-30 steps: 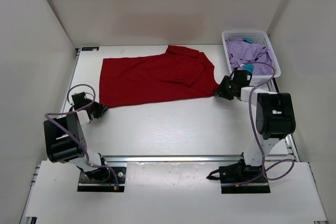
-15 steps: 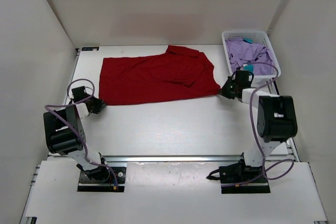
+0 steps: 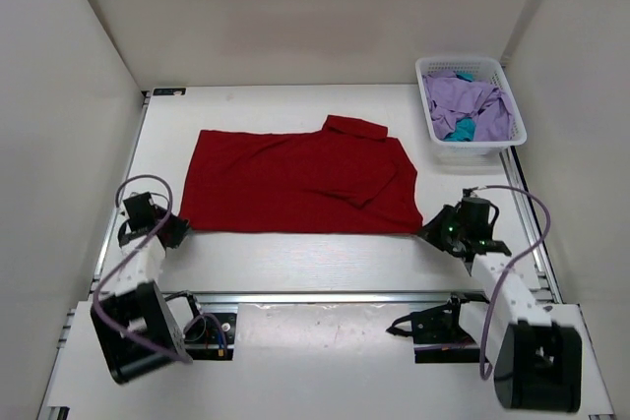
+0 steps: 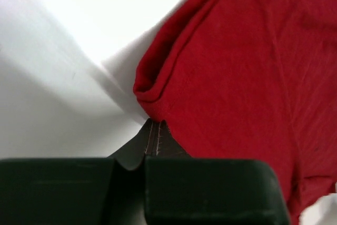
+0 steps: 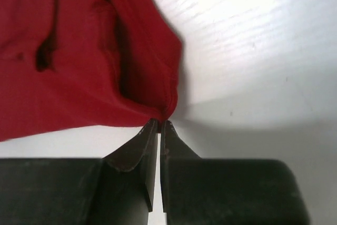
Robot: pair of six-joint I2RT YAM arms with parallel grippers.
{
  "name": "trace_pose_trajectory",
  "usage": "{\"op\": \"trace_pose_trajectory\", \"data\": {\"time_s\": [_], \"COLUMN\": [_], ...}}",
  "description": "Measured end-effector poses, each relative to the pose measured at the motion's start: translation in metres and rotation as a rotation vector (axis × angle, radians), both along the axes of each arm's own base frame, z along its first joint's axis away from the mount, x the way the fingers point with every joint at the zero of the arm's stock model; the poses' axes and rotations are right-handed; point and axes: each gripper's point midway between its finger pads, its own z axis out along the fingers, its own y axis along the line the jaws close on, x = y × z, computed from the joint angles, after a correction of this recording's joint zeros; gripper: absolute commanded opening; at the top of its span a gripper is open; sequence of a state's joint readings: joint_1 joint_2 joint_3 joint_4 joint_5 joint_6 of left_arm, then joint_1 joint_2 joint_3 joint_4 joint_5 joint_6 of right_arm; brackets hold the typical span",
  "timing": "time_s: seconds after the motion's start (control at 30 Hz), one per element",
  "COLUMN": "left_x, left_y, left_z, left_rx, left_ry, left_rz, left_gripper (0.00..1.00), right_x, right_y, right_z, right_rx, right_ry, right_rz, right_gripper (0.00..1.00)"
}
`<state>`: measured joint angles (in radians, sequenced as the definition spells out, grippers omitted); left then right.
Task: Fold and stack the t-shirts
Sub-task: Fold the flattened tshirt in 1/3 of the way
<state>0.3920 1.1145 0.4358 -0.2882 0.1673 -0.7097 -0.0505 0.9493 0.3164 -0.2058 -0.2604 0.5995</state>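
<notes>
A red t-shirt [image 3: 295, 179] lies spread flat across the middle of the table, collar toward the far right. My left gripper [image 3: 177, 230] is shut on its near-left corner; the left wrist view shows the red t-shirt [image 4: 247, 67] pinched at the tips of the left gripper [image 4: 154, 125]. My right gripper [image 3: 429, 231] is shut on the near-right corner, and in the right wrist view the red t-shirt [image 5: 79, 61] bunches into the closed tips of the right gripper [image 5: 159, 124]. More t-shirts [image 3: 471, 103], purple and teal, sit crumpled in the basket.
A white basket [image 3: 512, 110] stands at the far right corner of the table. White walls close in the table on the left, back and right. A metal rail [image 3: 325, 296] runs along the near edge between the arm bases.
Both grippers closed on the shirt's near corners and pulled toward the near edge. The red t-shirt slid nearer with them and now lies flatter and squarer.
</notes>
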Motion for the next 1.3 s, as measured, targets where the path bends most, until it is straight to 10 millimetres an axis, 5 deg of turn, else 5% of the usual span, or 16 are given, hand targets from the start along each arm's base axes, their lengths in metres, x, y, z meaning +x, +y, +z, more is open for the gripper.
{"op": "trace_pose_trajectory", "data": {"time_s": [0.1,0.17,0.3,0.4,0.5,0.53,0.63,0.77,0.87,1.0,1.13,1.3], "left_x": [-0.017,-0.028,-0.035,-0.022,0.003,0.011,0.023,0.026,0.023,0.020,0.022,0.010], "left_y": [-0.012,-0.024,-0.031,-0.034,-0.044,-0.049,-0.068,-0.114,-0.154,-0.196,-0.203,-0.182], "left_z": [0.006,0.008,0.010,0.031,0.063,0.072,0.083,0.070,0.058,0.047,0.033,0.003], "left_rx": [0.061,0.062,0.043,0.067,0.106,0.115,0.113,0.076,0.063,0.046,0.043,0.038], "left_ry": [-0.010,-0.003,0.046,0.025,-0.083,-0.129,-0.217,-0.235,-0.223,-0.226,-0.222,-0.179], "left_rz": [-0.053,-0.096,-0.130,-0.171,-0.238,-0.259,-0.318,-0.455,-0.576,-0.699,-0.715,-0.655], "left_gripper": [0.28,0.49,0.61,0.58,0.50,0.48,0.32,0.16,0.13,0.13,0.12,0.12], "right_x": [-0.012,-0.019,-0.029,-0.022,-0.004,0.001,0.010,0.022,0.030,0.053,0.068,0.074], "right_y": [0.001,0.004,0.007,0.000,0.005,0.015,0.061,0.109,0.117,0.126,0.131,0.135], "right_z": [0.013,0.019,0.025,0.044,0.070,0.074,0.074,0.046,0.016,0.000,-0.003,-0.008], "right_rx": [0.031,0.051,0.048,0.007,-0.043,-0.058,-0.068,-0.069,-0.090,-0.095,-0.093,-0.088], "right_ry": [-0.046,-0.067,-0.057,-0.065,-0.121,-0.132,-0.143,-0.091,-0.015,-0.007,-0.029,-0.035], "right_rz": [-0.018,-0.026,-0.019,-0.010,0.046,0.091,0.271,0.430,0.456,0.463,0.464,0.468], "right_gripper": [0.03,0.16,0.37,0.41,0.12,0.00,0.00,0.00,0.00,0.00,0.00,0.01]}}
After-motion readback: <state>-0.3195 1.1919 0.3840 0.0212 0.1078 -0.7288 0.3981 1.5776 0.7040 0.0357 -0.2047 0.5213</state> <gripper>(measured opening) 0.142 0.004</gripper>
